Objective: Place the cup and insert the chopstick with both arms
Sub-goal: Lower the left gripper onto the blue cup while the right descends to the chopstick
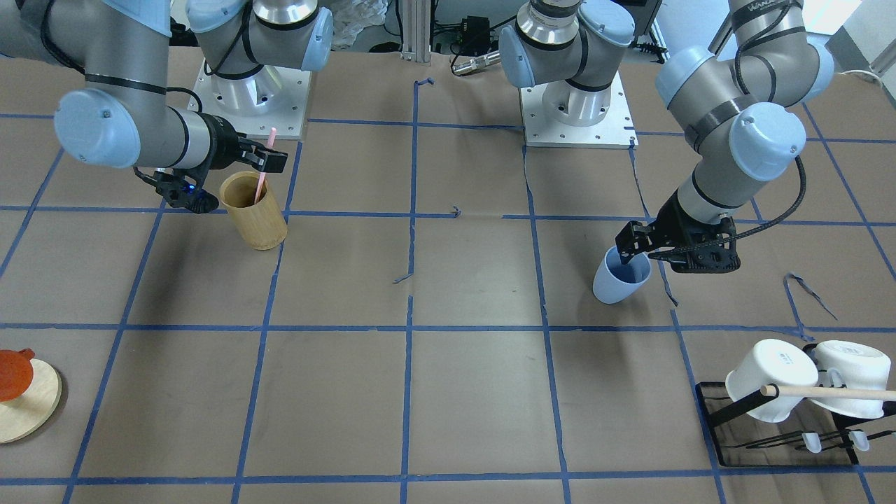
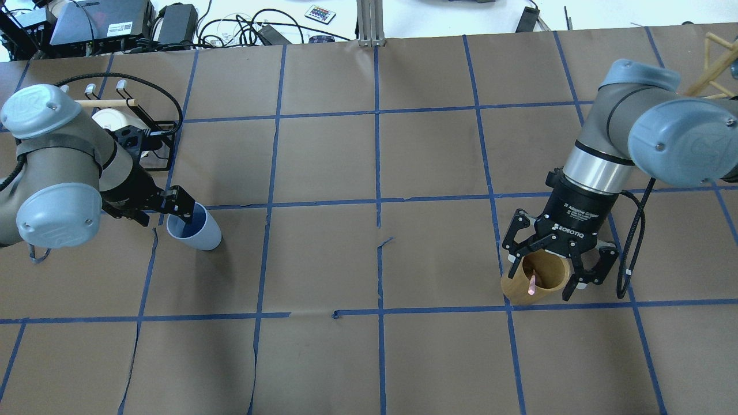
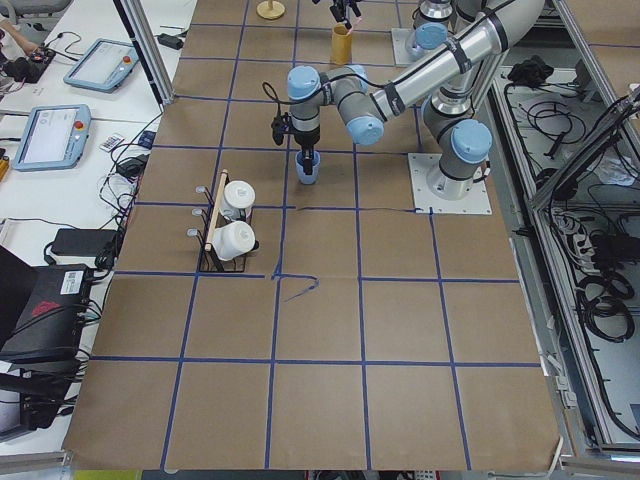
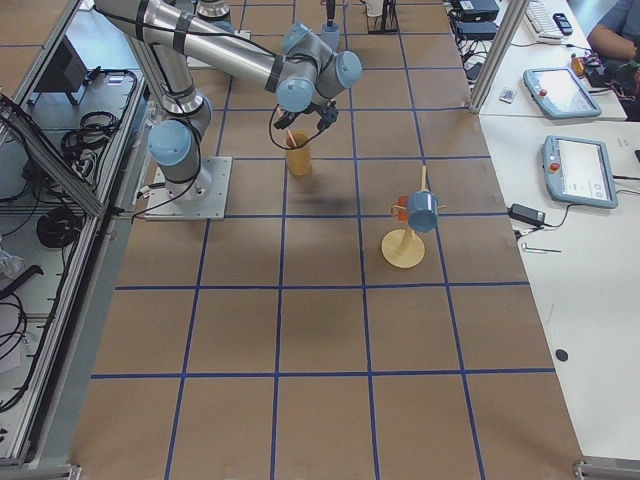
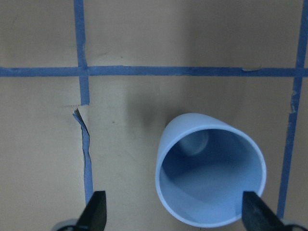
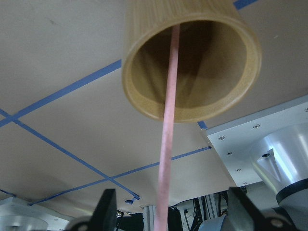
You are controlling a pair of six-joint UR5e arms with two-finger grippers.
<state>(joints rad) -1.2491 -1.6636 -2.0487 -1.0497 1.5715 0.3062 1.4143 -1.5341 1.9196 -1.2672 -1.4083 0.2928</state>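
The light blue cup (image 1: 619, 280) stands on the table, also in the overhead view (image 2: 196, 230) and the left wrist view (image 5: 210, 171). My left gripper (image 1: 633, 252) is open at its rim; the wrist view shows the cup between the spread fingers (image 5: 96, 214), close to the right one. The pale pink chopstick (image 1: 271, 136) stands leaning inside a tan bamboo cylinder (image 1: 255, 213). My right gripper (image 2: 548, 274) is open just above that cylinder (image 2: 516, 282), its fingers either side of the chopstick (image 6: 168, 120) without touching it.
A black rack (image 1: 714, 413) with white mugs (image 1: 770, 378) and a wooden rod (image 1: 833, 392) stands beyond the left arm. A round wooden stand (image 1: 28, 409) with an orange piece is at the table's other end. Arm base plates (image 1: 577, 112) are by the robot.
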